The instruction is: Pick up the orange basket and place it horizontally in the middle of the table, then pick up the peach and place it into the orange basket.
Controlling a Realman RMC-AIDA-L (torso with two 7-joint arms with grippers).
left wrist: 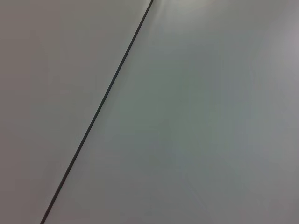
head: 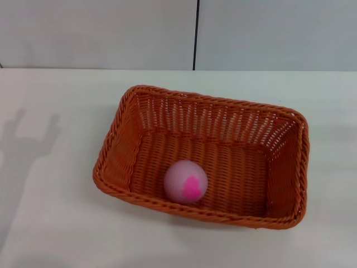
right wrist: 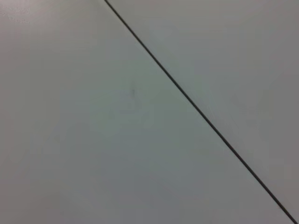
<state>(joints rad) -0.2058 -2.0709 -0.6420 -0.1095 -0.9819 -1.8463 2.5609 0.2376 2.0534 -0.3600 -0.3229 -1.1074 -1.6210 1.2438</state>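
Observation:
The orange basket [head: 212, 120] lies lengthwise across the middle of the white table [head: 50, 223] in the head view, slightly rotated. Inside it, near the front wall, rests the peach [head: 186, 181], pink with a darker pink blotch facing me. Neither gripper appears in the head view. Both wrist views hold only a plain grey wall with a thin dark seam, and no fingers show in them.
A grey wall with a vertical dark seam [head: 196, 33] stands behind the table's far edge. A faint arm-like shadow [head: 25, 139] falls on the tabletop at the left. The same kind of wall seam [left wrist: 98, 112] crosses the left wrist view, and a seam [right wrist: 196, 107] crosses the right wrist view.

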